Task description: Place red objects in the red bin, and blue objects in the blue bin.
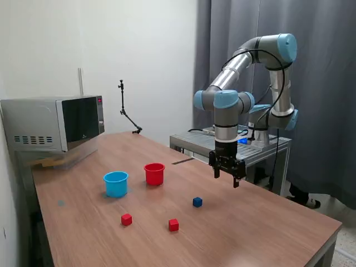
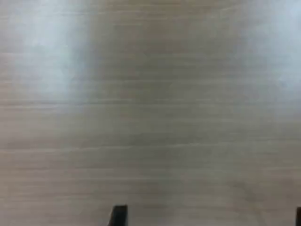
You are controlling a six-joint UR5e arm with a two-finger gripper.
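Status: early; nothing seen sorted.

- Red cubes, two: one (image 1: 127,219), other (image 1: 173,224). Both loose on table (image 1: 267,233), outside any cup. Not yet binned.
- Blue cube (image 1: 197,202): only one in sight, loose on table. Second blue cube not seen; whether inside a cup cannot be told, cup interiors hidden from this angle.
- Red cup (image 1: 154,173): upright, contents not visible.
- Blue cup (image 1: 115,183): upright, just beside red cup, contents not visible.
- Gripper (image 1: 227,177): pointing down, raised clear of table, holding nothing. Fingers appear parted; in wrist view two dark tips at frame edge, one (image 2: 118,215), well apart, only bare wood between and beyond.

Positions relative to gripper (exterior view):
- Blue cube: nearest item, below gripper and slightly toward exterior view's left, not under fingers.
- Red cubes: lower again and further to exterior view's left, well apart from gripper.
- Red cup: level with gripper height in picture, off to exterior view's left.
- Blue cup: beyond red cup, furthest.

Remaining, by judgement: all three visible cubes to pick and drop.
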